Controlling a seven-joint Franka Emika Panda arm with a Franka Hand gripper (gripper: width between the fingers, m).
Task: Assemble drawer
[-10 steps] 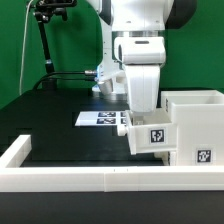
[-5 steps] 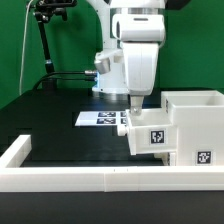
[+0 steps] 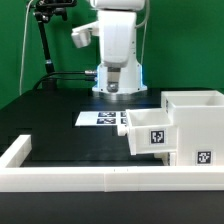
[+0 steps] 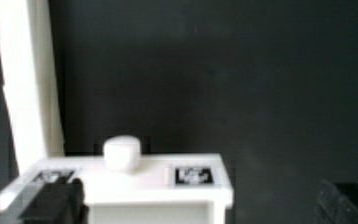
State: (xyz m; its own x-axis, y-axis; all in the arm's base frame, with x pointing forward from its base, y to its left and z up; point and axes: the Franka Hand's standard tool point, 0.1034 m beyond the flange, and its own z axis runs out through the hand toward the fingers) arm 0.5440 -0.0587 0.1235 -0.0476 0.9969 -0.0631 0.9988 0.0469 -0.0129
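Observation:
The drawer's tall white shell (image 3: 196, 122) stands at the exterior view's right. A small white tray (image 3: 150, 131) with a square tag sticks out of its upper slot toward the exterior view's left. The arm (image 3: 118, 45) is raised behind and above it; its fingers are not distinct there. In the wrist view the gripper (image 4: 202, 203) is open and empty. Its dark fingers (image 4: 48, 203) stand wide apart on either side of the tray (image 4: 149, 190) below, not touching it. The tray's round knob (image 4: 123, 150) and a tag (image 4: 195, 177) show.
A long low white rail (image 3: 100, 178) runs along the front and turns back at the exterior view's left. The marker board (image 3: 100, 118) lies on the black table behind the tray. A black stand (image 3: 45, 45) is at the back left. A white strip (image 4: 30, 80) crosses the wrist view.
The arm has lifted up and back from the tray, which it covered a second ago. The tray stays in the shell, now in full view.

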